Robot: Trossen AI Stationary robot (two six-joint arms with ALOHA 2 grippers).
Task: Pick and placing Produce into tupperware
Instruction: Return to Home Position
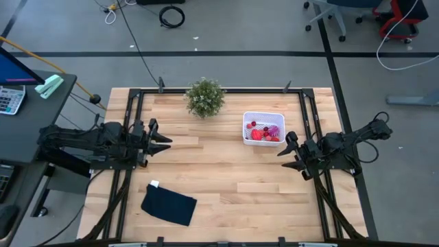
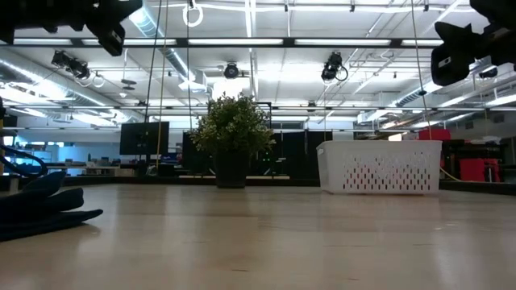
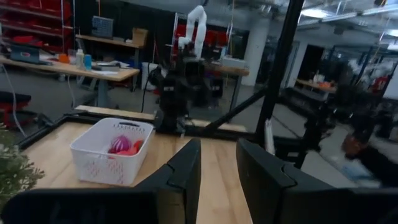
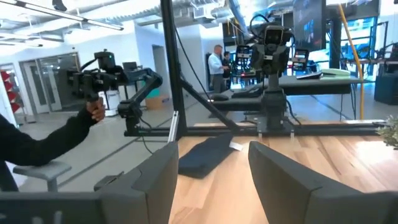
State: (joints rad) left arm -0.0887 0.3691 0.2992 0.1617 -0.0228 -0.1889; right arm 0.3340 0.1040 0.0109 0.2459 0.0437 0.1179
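The produce (image 1: 259, 134), red & pink pcs w/ 1 purple spiky pc (image 1: 274, 129), lies inside the white basket (image 1: 264, 114). The basket stands on the counter (image 1: 226, 171) near its right edge, toward the back-right corner. Right tool (image 1: 284, 147) hangs raised just off the basket's front-right corner, not touching it, fingers apart & empty; its arm reaches in over the counter's right edge. Left tool (image 1: 167, 140) sits opposite, well apart from the basket, over the left part of the counter about midway btw front & back edges, fingers also apart & empty. In the low view both arms show only at the top corners, well above the wood. A bushy green potted plant (image 1: 205, 97) stands at the middle of the back edge, apart from the basket on its left-edge side. A dark blue folded cloth (image 1: 169, 204) lies near the front-left corner, w/ a small white tag (image 1: 154, 184) at its back-left end. Beyond the counter, the right wrist view shows a dark sleeve (image 4: 43, 140) & hand (image 4: 94, 112) and, farther off, 1 person (image 4: 216, 62) standing.
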